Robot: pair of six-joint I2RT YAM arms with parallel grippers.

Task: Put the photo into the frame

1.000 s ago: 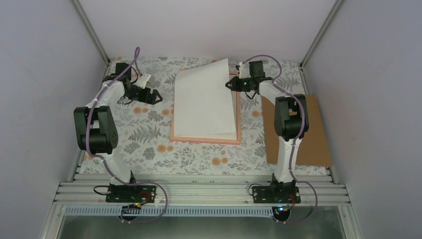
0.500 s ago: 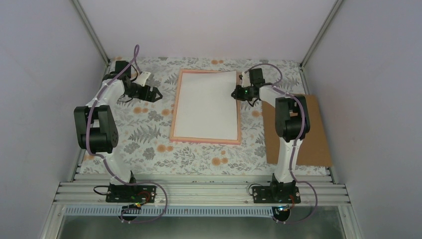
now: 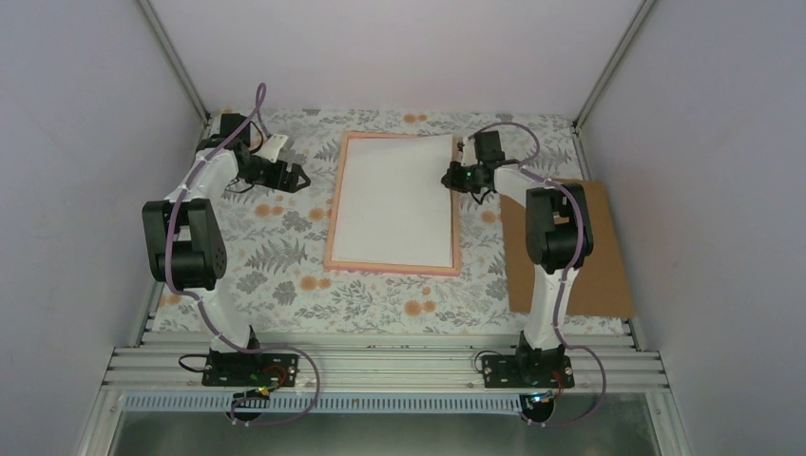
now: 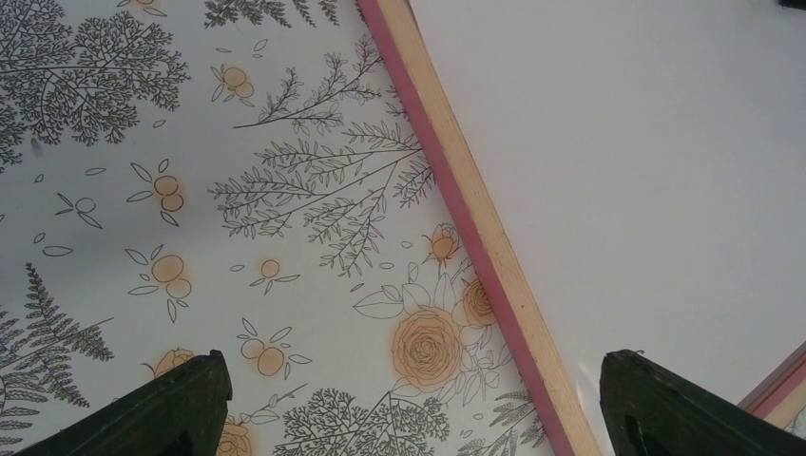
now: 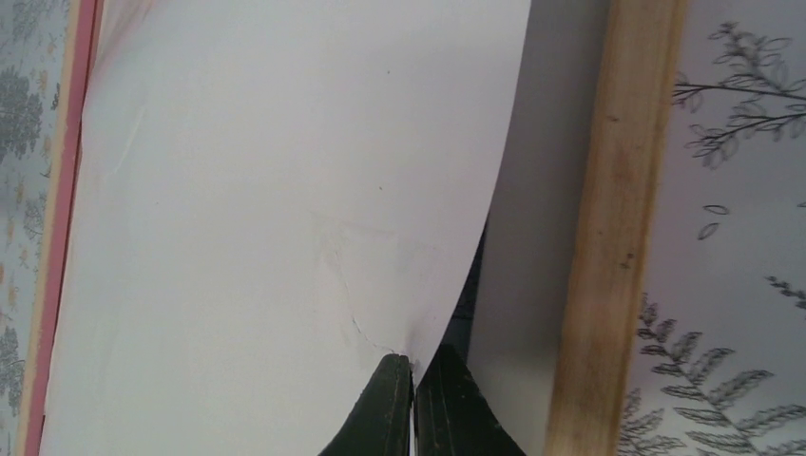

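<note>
Right gripper [image 5: 412, 366] pinches the photo [image 5: 266, 218] by its edge, white side up, the sheet curling ahead of the fingers — the frame [image 5: 608, 237] rail just right of them. Left gripper [image 4: 411, 370] hangs spread wide — the frame's other rail beyond its fingertips.

Floral-clothed table [image 3: 285, 275] with pink frame [image 3: 393, 269] and brown board [image 3: 604, 266]

Spread end effector [image 4: 413, 355] hovers over the frame [image 4: 466, 204].
</note>
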